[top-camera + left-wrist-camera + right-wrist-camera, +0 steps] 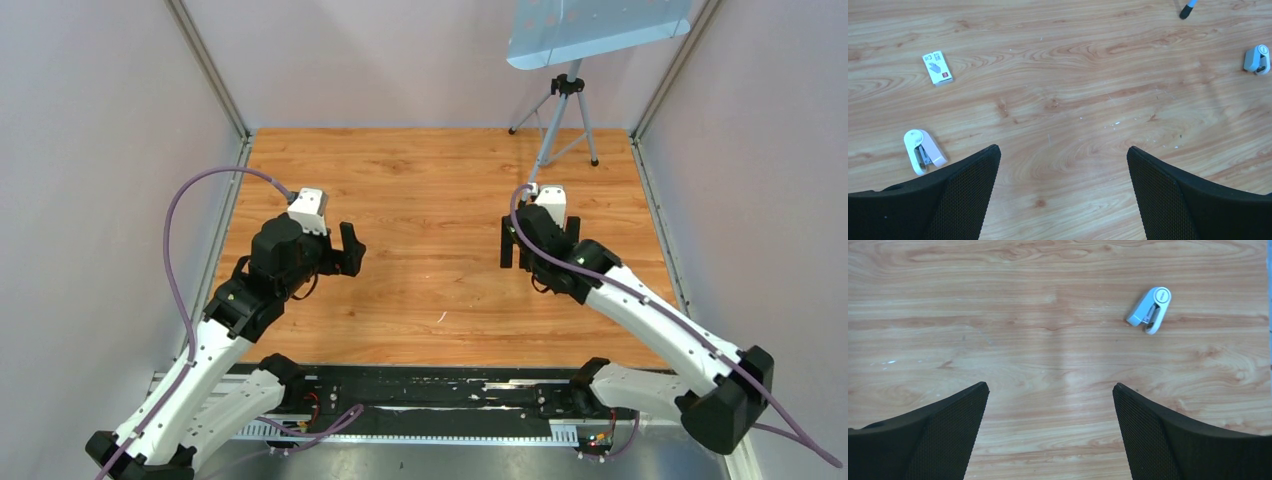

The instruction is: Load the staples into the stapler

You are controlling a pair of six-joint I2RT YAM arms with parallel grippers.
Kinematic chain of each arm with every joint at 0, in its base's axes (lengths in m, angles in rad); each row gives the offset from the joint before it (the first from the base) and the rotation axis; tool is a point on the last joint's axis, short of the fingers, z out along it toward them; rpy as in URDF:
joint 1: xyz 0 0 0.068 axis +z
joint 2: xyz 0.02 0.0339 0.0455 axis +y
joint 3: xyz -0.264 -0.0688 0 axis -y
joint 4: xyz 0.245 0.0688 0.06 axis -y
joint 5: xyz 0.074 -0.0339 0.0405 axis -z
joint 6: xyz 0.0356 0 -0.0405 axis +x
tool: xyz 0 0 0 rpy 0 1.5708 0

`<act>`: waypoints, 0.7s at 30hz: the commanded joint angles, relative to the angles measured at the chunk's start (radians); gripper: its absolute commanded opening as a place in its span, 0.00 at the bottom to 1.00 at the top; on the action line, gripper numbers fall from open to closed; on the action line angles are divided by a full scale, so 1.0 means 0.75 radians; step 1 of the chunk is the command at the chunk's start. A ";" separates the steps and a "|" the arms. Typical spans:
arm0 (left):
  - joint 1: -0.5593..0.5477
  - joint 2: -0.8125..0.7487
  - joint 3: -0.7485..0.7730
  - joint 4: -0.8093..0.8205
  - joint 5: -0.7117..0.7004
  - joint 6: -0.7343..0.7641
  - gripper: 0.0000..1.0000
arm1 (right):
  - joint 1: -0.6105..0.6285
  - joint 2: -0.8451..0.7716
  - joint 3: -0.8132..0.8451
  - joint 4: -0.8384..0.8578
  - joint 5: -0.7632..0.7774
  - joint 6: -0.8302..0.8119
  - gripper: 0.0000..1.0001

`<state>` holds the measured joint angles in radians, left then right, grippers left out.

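Overhead, both arms reach over the wooden surface, and the small things lying on it are too small or too hidden to make out. The left gripper and right gripper face each other well apart, but from this angle I cannot tell how wide they are open. A tripod stands at the far edge, carrying a pale blue panel cut off by the top of the frame. From the left wrist, the left gripper's jaws stand wide apart with nothing between them, their bases cut off at the bottom. Beyond them a white box with a red mark lies toward the left of the view. A white and pale pink stapler lies nearer, close to one jaw. A second stapler sits near the right edge, small and hard to read. One foot of the tripod pokes in at the top. From the right wrist, the right gripper is likewise wide open and empty. The second stapler lies on its side on bare wood, beyond the jaws and to the right, well apart from them. It has a blue-grey top, a white base, a round mark on its rounded end and dark metal in its mouth.
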<state>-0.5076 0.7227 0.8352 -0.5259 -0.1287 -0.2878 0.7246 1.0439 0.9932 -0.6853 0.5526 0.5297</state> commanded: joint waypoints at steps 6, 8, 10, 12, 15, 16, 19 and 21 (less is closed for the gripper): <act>-0.008 -0.082 -0.027 -0.013 -0.002 0.043 1.00 | -0.413 0.211 0.088 -0.041 -0.073 -0.124 0.94; -0.008 -0.097 -0.031 -0.010 0.000 0.044 1.00 | -0.491 0.244 0.089 -0.009 -0.092 -0.174 0.90; -0.008 -0.108 -0.030 -0.010 0.006 0.044 1.00 | -0.568 0.277 0.090 0.031 -0.140 -0.207 0.83; -0.008 -0.123 -0.031 -0.006 0.018 0.044 1.00 | -0.642 0.309 0.086 0.077 -0.187 -0.226 0.79; -0.008 -0.153 -0.041 0.000 0.017 0.044 1.00 | -0.706 0.351 0.073 0.154 -0.206 -0.270 0.78; -0.007 -0.158 -0.042 0.001 0.014 0.045 1.00 | -0.727 0.372 0.070 0.181 -0.225 -0.286 0.78; -0.007 -0.170 -0.046 0.000 0.012 0.042 1.00 | -0.789 0.427 0.067 0.225 -0.283 -0.309 0.78; -0.008 -0.170 -0.046 -0.004 0.012 0.042 1.00 | -0.818 0.462 0.053 0.248 -0.312 -0.316 0.77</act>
<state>-0.5076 0.6048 0.8158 -0.5297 -0.1242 -0.2649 0.1631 1.3479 1.0344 -0.5503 0.3832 0.3367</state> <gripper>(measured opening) 0.997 0.780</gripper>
